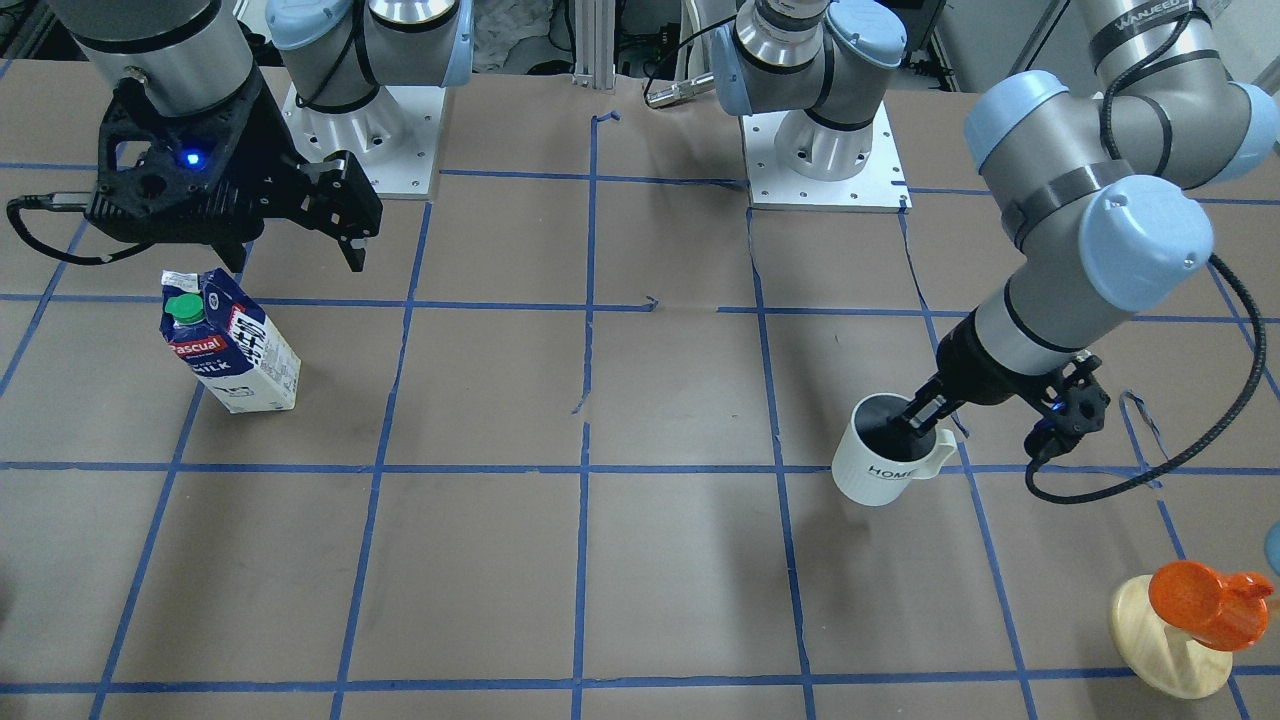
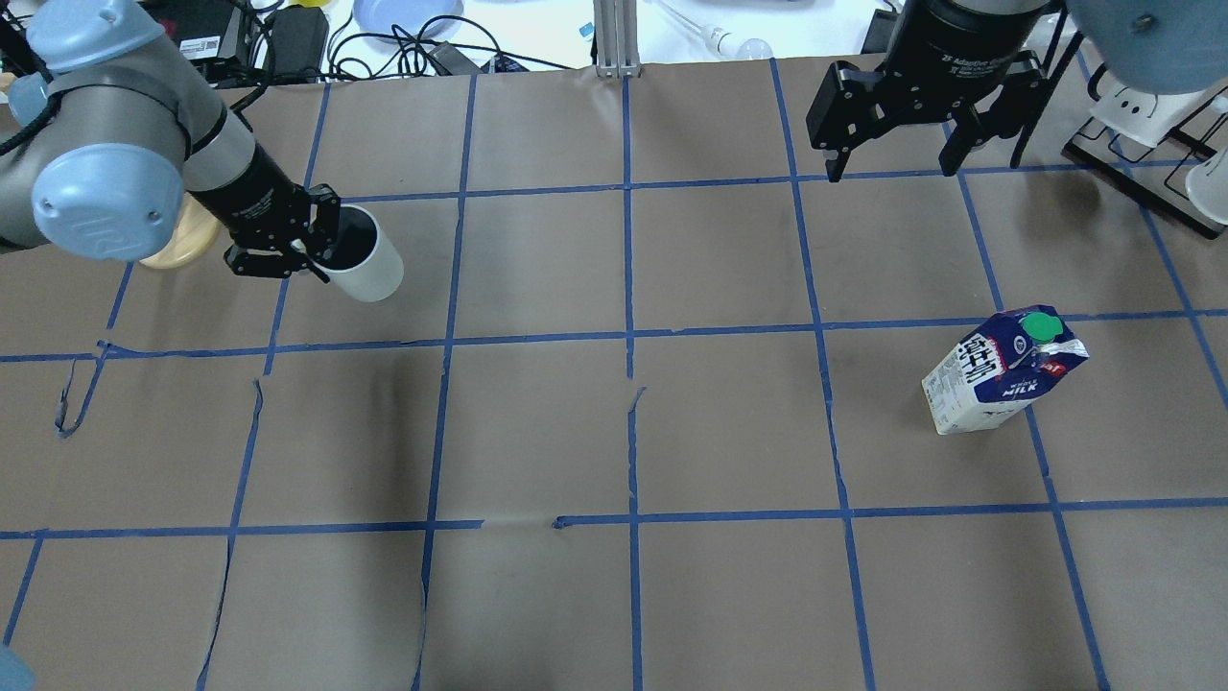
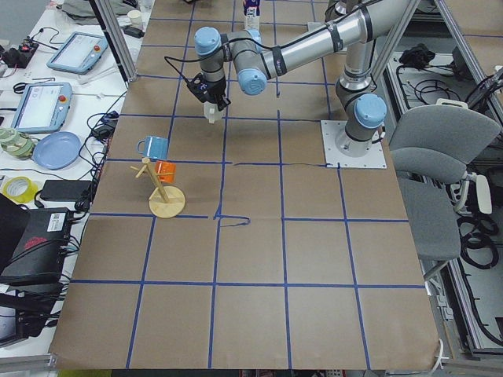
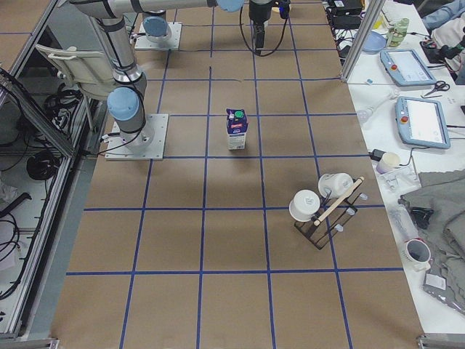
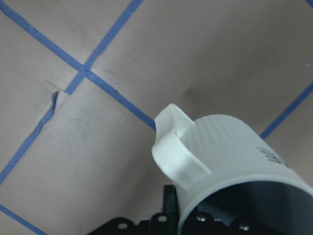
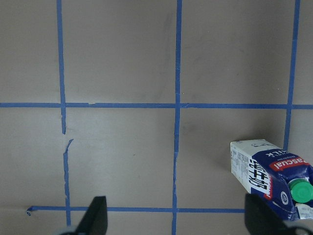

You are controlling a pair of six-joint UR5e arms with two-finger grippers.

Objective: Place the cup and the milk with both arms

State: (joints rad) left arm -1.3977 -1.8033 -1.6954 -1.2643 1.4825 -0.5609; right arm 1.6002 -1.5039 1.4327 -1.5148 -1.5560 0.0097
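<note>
The white cup (image 1: 885,460) hangs tilted from my left gripper (image 1: 920,415). The gripper is shut on the cup's rim, one finger inside and one outside, and seems to hold it well above the paper. The cup also shows in the overhead view (image 2: 374,269) and close up in the left wrist view (image 5: 230,166), handle to the left. The milk (image 1: 230,345) stands upright on the table. It also shows in the overhead view (image 2: 1003,369) and the right wrist view (image 6: 271,171). My right gripper (image 2: 892,163) is open and empty, raised well above the milk.
A wooden mug stand (image 1: 1165,645) with an orange mug (image 1: 1205,600) stands near the left arm, and a blue mug (image 3: 153,146) is beside it. A black rack with white mugs (image 4: 327,207) stands on the right arm's side. Blue tape lines grid the brown paper.
</note>
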